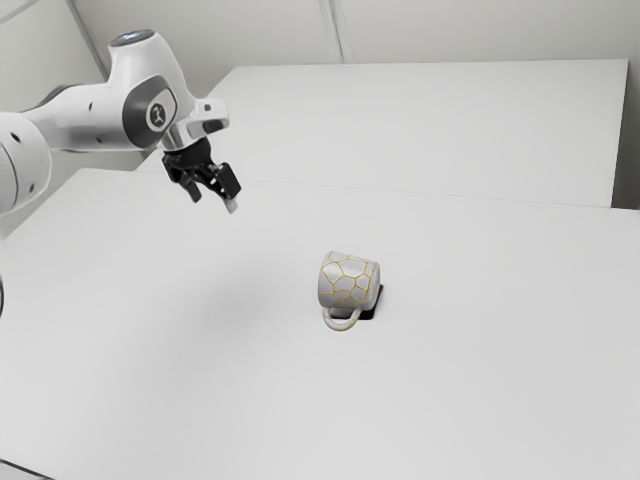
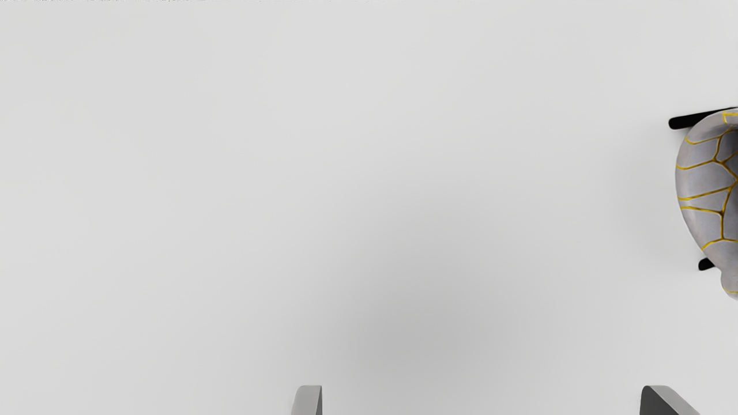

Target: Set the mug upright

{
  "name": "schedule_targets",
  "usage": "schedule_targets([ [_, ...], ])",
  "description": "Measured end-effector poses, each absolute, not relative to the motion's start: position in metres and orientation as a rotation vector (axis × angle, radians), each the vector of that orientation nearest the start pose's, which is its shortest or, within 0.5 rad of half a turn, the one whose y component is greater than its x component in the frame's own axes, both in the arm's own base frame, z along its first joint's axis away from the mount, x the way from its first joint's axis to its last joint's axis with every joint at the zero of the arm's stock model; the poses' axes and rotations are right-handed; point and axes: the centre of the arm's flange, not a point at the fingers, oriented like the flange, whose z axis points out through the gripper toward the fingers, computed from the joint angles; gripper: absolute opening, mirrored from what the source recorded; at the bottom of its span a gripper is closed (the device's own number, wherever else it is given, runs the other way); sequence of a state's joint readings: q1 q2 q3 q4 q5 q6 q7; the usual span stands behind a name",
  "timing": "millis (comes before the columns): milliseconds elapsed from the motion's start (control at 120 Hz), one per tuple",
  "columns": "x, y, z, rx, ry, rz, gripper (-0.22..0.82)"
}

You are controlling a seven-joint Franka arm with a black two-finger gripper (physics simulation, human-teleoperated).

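Note:
My gripper (image 1: 214, 204) hangs above the table in the exterior view, off toward the exterior view's left of the mug and well clear of it. The mug (image 1: 347, 281), white with a gold line pattern, lies on its side with its handle pointing toward the exterior view's near edge. In the wrist view the gripper (image 2: 481, 397) is open, its fingertips wide apart with nothing between them. Part of the mug (image 2: 704, 190) appears there, cut off by the picture's edge, which hides the rest of it.
A flat black object (image 1: 368, 312) lies under the mug, its ends poking out at the mug's side. The white table (image 1: 180, 380) stretches around them. Behind it stands another white surface (image 1: 430, 130).

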State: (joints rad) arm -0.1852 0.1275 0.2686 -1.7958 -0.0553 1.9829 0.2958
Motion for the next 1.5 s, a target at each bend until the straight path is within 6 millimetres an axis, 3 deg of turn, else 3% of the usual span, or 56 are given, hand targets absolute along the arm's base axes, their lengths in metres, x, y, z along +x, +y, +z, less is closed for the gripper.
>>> schedule_targets([
  [125,0.598,0.039,0.473,-3.172,0.299,-0.096,0.6],
  [350,0.585,0.04,0.389,-3.609,0.008,0.077,0.6],
  [450,0.579,0.029,0.362,-3.761,-0.062,0.144,0.6],
  [558,0.576,0.02,0.345,-3.868,-0.077,0.176,0.6],
  [983,0.584,-0.018,0.309,-4.081,-0.052,0.098,0.6],
  [1342,0.594,-0.05,0.299,-4.126,-0.099,-0.063,0.6],
  [1500,0.595,-0.054,0.295,-4.124,-0.128,-0.098,0.59],
])
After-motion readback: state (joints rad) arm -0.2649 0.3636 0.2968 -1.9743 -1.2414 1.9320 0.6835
